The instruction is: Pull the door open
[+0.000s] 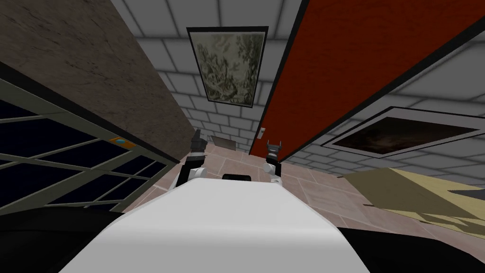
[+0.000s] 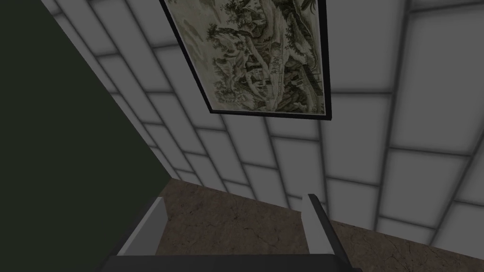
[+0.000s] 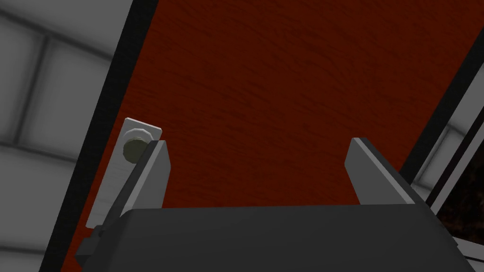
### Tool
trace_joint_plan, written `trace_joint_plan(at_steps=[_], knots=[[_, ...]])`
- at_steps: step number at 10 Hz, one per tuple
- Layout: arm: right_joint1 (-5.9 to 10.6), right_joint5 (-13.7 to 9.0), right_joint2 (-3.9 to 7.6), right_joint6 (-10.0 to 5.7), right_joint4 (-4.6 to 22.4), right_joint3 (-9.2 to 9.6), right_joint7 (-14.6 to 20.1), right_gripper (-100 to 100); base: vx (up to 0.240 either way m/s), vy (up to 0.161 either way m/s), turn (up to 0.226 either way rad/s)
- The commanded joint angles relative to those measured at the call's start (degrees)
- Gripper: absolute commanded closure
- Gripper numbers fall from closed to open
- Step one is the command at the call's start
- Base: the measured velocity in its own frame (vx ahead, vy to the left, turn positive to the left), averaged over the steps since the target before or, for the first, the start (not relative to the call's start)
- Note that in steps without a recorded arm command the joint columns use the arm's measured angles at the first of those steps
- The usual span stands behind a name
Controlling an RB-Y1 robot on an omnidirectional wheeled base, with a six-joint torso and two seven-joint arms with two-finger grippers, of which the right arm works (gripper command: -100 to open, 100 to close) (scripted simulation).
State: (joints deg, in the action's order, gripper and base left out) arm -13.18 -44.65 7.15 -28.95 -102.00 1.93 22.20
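Red, wood-grained door (image 1: 360, 61) filled my field from about 12 to 2 o'clock in the head view, edged by a dark frame (image 3: 113, 94). Its light grey handle plate (image 1: 261, 132) sat low on the door's near edge, at roughly 11 o'clock from the right gripper (image 1: 274, 146) and just beside it.

Right wrist view: the right gripper faced the door panel with its fingers (image 3: 151, 174) spread wide and nothing between them. The round, dull olive knob (image 3: 133, 148) on the plate lay outside the gap, right at one finger's tip. I could not tell whether the tip touched it.

The left gripper (image 1: 196, 137) was held up at about 11 o'clock from my chest, well apart from the door. Its fingers (image 2: 146, 231) were also wide open and held nothing.
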Motion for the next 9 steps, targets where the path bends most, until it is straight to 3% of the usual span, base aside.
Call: trace_joint_plan(at_steps=[1, 8, 9], knots=[[0.25, -1.64, 0.57, -0.29, 1.07, 0.11, 0.85, -100, 0.06, -0.062, 0.071], [4.93, -13.98, 2.85, -1.91, 12.34, 2.07, 5.53, -100, 0.066, -0.072, 0.166], [4.93, -14.23, 2.85, -1.91, 12.34, 2.07, 5.53, -100, 0.044, -0.059, 0.049]])
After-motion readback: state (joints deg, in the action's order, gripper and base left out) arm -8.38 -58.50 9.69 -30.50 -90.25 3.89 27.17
